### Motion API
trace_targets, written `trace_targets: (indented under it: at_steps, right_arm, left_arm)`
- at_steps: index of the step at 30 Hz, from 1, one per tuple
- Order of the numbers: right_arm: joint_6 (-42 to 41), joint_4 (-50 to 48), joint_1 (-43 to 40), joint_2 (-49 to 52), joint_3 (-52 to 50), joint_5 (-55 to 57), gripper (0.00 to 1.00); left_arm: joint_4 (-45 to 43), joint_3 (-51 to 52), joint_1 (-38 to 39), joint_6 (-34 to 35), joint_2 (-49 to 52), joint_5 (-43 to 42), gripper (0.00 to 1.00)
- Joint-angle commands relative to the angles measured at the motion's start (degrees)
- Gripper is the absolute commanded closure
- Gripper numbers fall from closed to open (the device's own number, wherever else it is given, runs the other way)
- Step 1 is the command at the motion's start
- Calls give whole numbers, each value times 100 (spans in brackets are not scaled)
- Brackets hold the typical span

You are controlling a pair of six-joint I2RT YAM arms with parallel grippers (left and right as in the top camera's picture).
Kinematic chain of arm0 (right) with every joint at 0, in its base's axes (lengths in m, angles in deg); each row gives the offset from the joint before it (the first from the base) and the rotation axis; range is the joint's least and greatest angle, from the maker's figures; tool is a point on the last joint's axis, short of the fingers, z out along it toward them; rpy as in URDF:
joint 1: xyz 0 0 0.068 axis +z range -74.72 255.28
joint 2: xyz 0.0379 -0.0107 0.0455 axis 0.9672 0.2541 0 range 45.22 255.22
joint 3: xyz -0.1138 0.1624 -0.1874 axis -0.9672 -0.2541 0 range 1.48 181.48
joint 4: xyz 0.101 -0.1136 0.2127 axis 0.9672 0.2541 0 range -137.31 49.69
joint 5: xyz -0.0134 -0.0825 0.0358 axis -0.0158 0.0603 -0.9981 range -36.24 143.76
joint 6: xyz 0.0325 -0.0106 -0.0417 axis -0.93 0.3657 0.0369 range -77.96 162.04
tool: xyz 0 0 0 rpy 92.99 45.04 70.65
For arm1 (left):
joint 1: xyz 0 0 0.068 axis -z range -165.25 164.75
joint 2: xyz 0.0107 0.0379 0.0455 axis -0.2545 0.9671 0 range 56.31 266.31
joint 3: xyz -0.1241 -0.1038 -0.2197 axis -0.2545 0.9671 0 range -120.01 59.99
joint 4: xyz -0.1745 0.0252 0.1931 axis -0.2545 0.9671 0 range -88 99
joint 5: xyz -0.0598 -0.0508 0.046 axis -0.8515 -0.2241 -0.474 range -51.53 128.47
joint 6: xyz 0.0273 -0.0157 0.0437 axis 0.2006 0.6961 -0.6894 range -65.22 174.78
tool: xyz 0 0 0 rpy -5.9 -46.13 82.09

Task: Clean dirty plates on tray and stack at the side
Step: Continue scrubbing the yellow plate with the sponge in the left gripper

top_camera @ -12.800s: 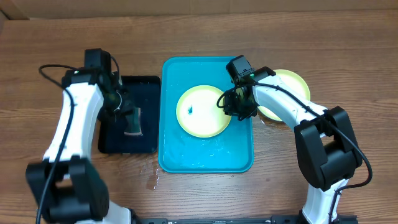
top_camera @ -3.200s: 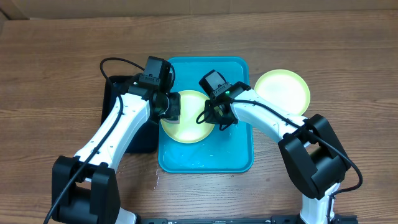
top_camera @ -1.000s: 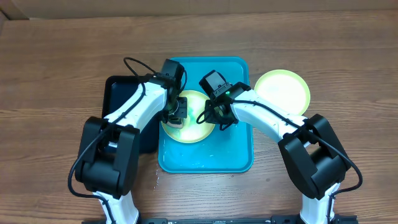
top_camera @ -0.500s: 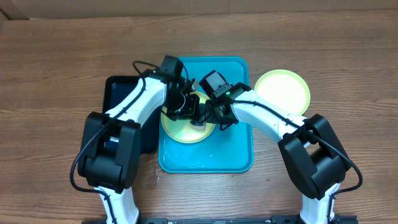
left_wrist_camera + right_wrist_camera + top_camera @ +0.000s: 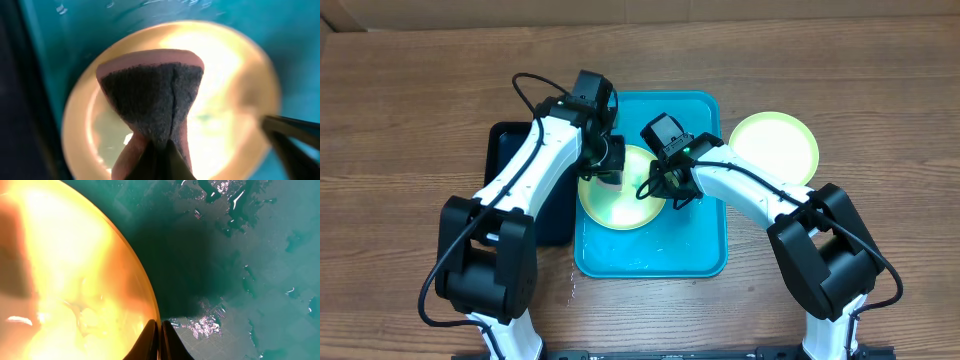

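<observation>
Wood table (image 5: 400,120) carries the wet turquoise tray (image 5: 660,255), with a black tray (image 5: 502,145) just beside its left edge. One yellow-green plate (image 5: 620,205) lies in the turquoise tray's middle left, and a second plate (image 5: 775,145) sits on the table right of it. Left gripper (image 5: 160,150) pinches a sponge (image 5: 150,95) over the yellow-green plate. Right gripper (image 5: 159,330) is clamped on that plate's right rim.

Two round yellow-green plastic plates: a left plate (image 5: 620,210) and a right plate (image 5: 775,145). One large turquoise rectangular plastic tray (image 5: 705,250). One smaller black tray (image 5: 503,150). One pink sponge (image 5: 150,95) with a dark scouring face. Two white robot arms: left arm (image 5: 525,185), right arm (image 5: 750,190).
</observation>
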Motion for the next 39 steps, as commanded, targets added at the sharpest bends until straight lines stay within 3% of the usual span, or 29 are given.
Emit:
trace_targets:
  at_steps: [1,11,16,22,25,32,39]
  right_arm:
    - [17,-28,0,20,-120,-24,96]
    - [17,-31,0,20,-120,-24,96]
    - [15,-31,0,20,-120,-24,96]
    - [17,-46,0,20,-120,-24,96]
    - [17,-44,0,20,-120,-24,96]
    - [20,-26,0,20,-125,-24,96]
    - [20,-26,0,20,-125,-24,96]
  left_arm:
    - [-79,323,22,225,-11,540,96]
    - [-828,1139,22,553,297,605,96]
    - [-833,1067,2,105,481,-153,96]
    - [-846,807,0,-98,481,-1788,96]
    - [-625,433,0,-98,479,-2015,96]
    - [407,-826,0,-160,479,-1318,96]
    - [855,-876,0,-114,481,13,96]
